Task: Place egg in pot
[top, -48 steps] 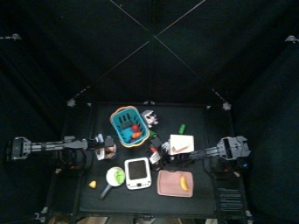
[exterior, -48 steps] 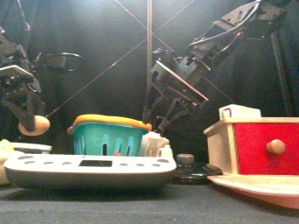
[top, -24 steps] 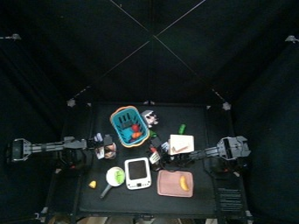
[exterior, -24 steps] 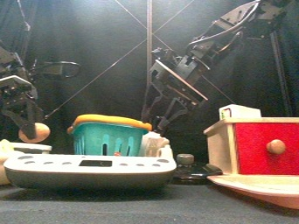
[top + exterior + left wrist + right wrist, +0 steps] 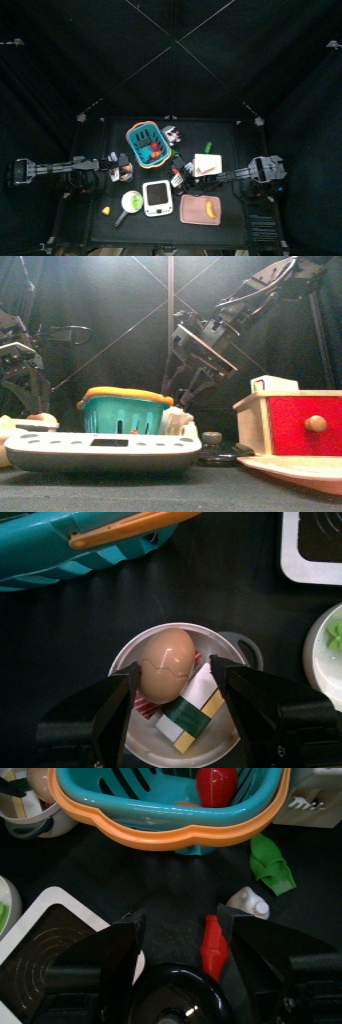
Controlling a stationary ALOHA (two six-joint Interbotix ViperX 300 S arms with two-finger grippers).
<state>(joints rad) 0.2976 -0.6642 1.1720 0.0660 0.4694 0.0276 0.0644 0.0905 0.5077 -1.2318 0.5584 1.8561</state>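
- Scale (image 5: pixel 94 448): nearest the front edge, white and flat, hiding the lower part of what stands behind it.
- Board (image 5: pixel 301 471) and red box (image 5: pixel 301 421): front right, well apart from the work.
- Egg (image 5: pixel 170 662): lower than half a second ago in the front view, now inside the pot (image 5: pixel 230 642), against a striped block (image 5: pixel 198 707) already lying there.
- Left gripper (image 5: pixel 175 674): has come down with the egg, jaws wide open on either side of it and no longer pinching it. Judged: placing is done and only the way out remains.
- Basket (image 5: pixel 127 414): teal, just beside the pot. The clear way out is probably straight up. The pot sits near the table's left side.
- Right gripper (image 5: pixel 185 926): jaws spread and empty, hanging above the table in front of the basket.
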